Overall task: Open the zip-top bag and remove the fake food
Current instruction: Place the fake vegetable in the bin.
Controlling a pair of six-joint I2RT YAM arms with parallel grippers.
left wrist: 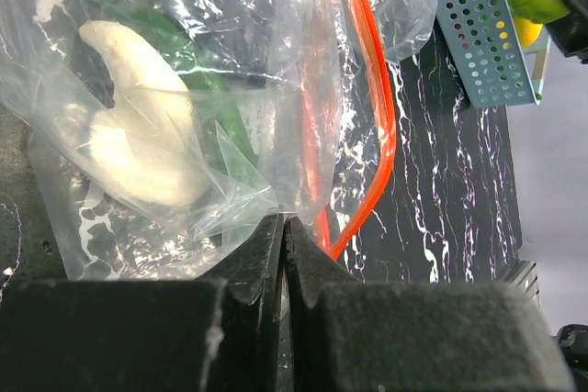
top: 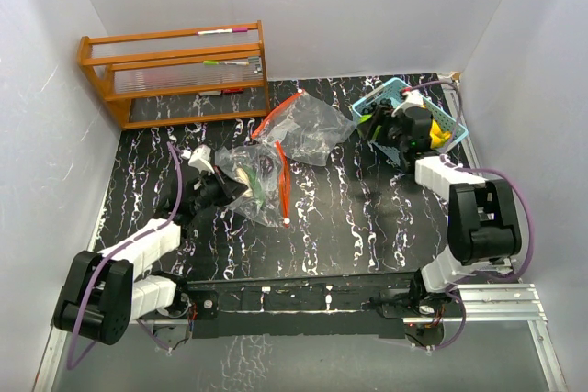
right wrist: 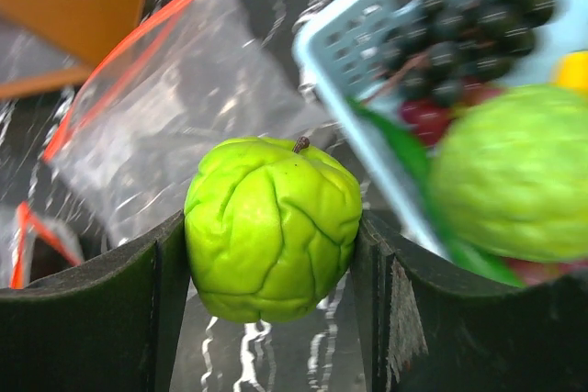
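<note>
Where the left gripper (left wrist: 283,227) bites: on a fold of the clear zip-top bag (left wrist: 230,71), jaws pressed together with the film pinched between them.
Just ahead of the left gripper: a white food piece (left wrist: 138,135) and a green vegetable (left wrist: 234,140) lie inside that bag, close beyond the fingertips.
Ahead and to the right of the left gripper: the bag's orange zip strip (left wrist: 381,117) curves away across the black marbled surface (top: 367,218).
Right gripper (right wrist: 271,245): clamped on a wrinkled green fruit (right wrist: 271,227), one finger against each side, the fruit held clear of the surface.
Right of the right gripper: the light-blue basket (right wrist: 331,43), its corner just beside the held fruit.
Inside the basket: a second green fruit (right wrist: 514,172), a dark grape cluster (right wrist: 478,29) and a sliver of yellow banana (right wrist: 574,71).
Beyond and left of the right gripper: a second bag (right wrist: 156,107) with an orange zip lies on the surface; its contents cannot be told.
Far from both grippers: a wooden rack (top: 175,71) stands against the back wall.
</note>
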